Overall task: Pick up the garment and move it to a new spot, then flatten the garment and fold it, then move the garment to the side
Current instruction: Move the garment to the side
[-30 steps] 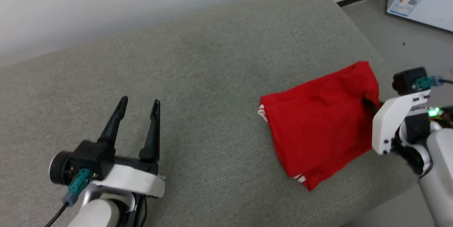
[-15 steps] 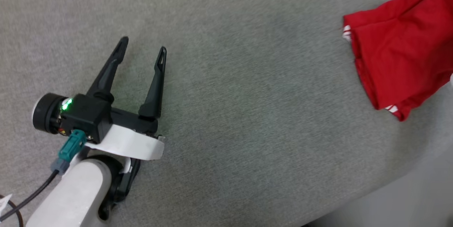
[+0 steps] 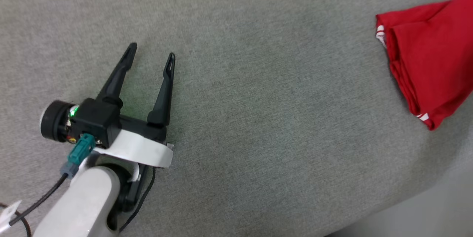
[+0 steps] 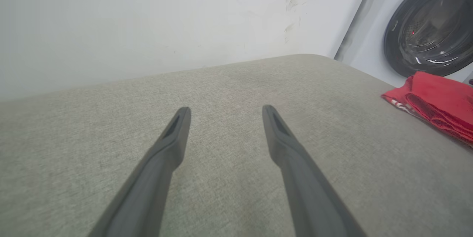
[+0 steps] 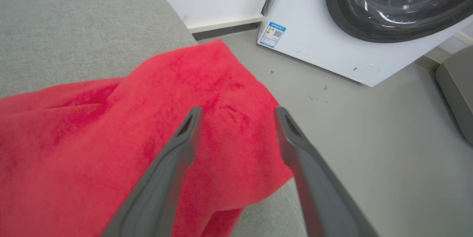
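Folding appears to be done: the garment (image 3: 428, 56) is seen as a compact red bundle at about 3 o'clock in the head view, at the edge of the bench (image 3: 258, 100) and well apart from the left gripper (image 3: 151, 51). That gripper is held at about 8 o'clock over bare bench with its fingers apart, and the right gripper (image 5: 237, 113) is poised above a corner of the garment, fingers likewise spread and nothing clamped. Little is judged to be left beyond the arms being drawn clear, though whether this side spot is final cannot be told.
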Robot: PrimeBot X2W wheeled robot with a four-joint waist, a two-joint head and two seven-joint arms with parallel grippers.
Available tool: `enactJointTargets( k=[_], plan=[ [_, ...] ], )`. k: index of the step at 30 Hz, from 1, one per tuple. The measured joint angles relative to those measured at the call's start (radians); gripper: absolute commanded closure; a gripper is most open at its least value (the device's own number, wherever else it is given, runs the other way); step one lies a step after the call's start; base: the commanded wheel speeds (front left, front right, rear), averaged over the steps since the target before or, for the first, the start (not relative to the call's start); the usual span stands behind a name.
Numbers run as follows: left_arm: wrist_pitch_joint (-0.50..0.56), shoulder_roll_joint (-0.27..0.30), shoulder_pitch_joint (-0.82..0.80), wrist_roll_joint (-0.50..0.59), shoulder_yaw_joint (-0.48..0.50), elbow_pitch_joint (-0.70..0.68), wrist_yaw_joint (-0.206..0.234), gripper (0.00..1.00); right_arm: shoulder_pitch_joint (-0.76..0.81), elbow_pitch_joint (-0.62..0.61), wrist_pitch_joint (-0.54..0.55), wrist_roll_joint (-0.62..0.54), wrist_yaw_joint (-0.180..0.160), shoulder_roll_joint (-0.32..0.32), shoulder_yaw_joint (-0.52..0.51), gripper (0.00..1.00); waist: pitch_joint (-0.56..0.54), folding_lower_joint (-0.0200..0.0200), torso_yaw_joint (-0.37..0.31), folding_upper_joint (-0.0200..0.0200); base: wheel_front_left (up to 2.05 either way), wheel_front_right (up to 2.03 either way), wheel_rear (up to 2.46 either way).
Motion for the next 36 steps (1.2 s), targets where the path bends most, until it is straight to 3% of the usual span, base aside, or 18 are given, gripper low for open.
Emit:
enactJointTargets(
  k=[9,16,27,36],
  plan=[
    [-0.077,-0.061,0.128,-0.066,0.008,0.083,0.033,0.0,0.12,-0.136,-0.051,-0.031,0.0,0.037,0.079,0.0,-0.173,-0.0001,0.003,0.0,0.0,0.0,0.0],
    [-0.106,-0.098,0.209,-0.104,0.019,0.134,0.05,0.0,0.342,-0.353,-0.033,0.066,0.0,0.102,0.167,0.0,-0.316,-0.0003,0.04,0.0,0.0,0.0,0.0],
    [-0.129,-0.121,0.298,-0.134,0.058,0.191,0.075,0.0,0.593,-0.692,0.047,0.145,0.0,0.203,0.262,0.0,-0.444,-0.0003,0.201,0.0,0.0,0.0,0.0],
    [-0.138,-0.093,0.377,-0.145,0.122,0.205,0.079,0.0,0.735,-0.895,0.1,0.149,0.0,0.244,0.306,0.0,-0.532,-0.0003,0.325,0.0,0.0,0.0,0.0]
  ],
)
